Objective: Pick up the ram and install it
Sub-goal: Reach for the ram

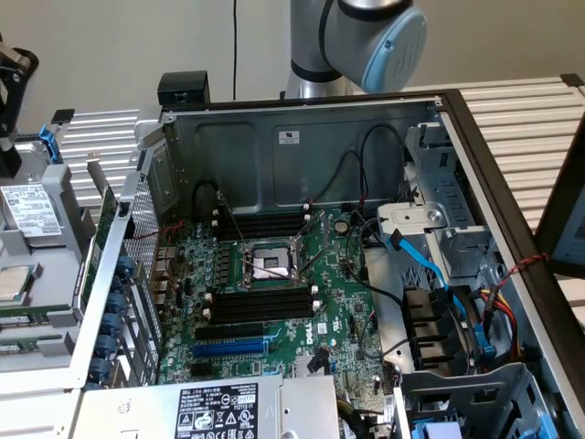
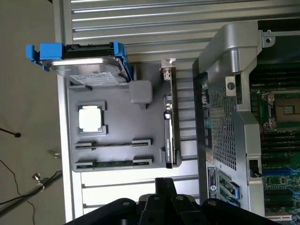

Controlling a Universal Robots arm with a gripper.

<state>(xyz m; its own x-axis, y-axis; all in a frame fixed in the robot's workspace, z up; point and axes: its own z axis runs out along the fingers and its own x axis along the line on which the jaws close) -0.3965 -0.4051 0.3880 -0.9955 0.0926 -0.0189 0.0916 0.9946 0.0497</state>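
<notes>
- I see the ram (image 2: 115, 163) standing on its long edge in a holder on the grey tray (image 2: 117, 122), outside the case (image 2: 227, 93).
- Of the tray's two stick holders, the ram is in the one nearer my tool (image 2: 164, 187). The other holder (image 2: 114, 144) sits between the ram and the chip (image 2: 91, 117) and also has a stick in it.
- In the wrist view the tool is a dark shape hanging above the table (image 1: 521, 119), just off the tray's edge and closest to the ram's holder. It touches nothing that I can make out.
- I cannot tell whether the tool is wide or narrow, and nothing shows in it.
- The drive (image 2: 84, 63), in its blue carrier, is at the tray's far end from the tool, with the chip between it and the ram.
- A card (image 2: 171, 122) stands on edge along the side of the tray that faces the case.
- In the exterior view the tray is at 9 o'clock from the case, both on the slatted table. The arm (image 1: 366, 37) rises behind the case at 12 o'clock.
- Inside the case lies the green board (image 1: 338, 311) with the socket (image 1: 267, 265) near its middle.
- One bank of black slots (image 1: 260, 306) runs at 6 o'clock from the socket. A second bank is at 12 o'clock from it.
- The blue slot (image 1: 242, 348) lies further out at 6 o'clock, just past the nearer bank.
</notes>
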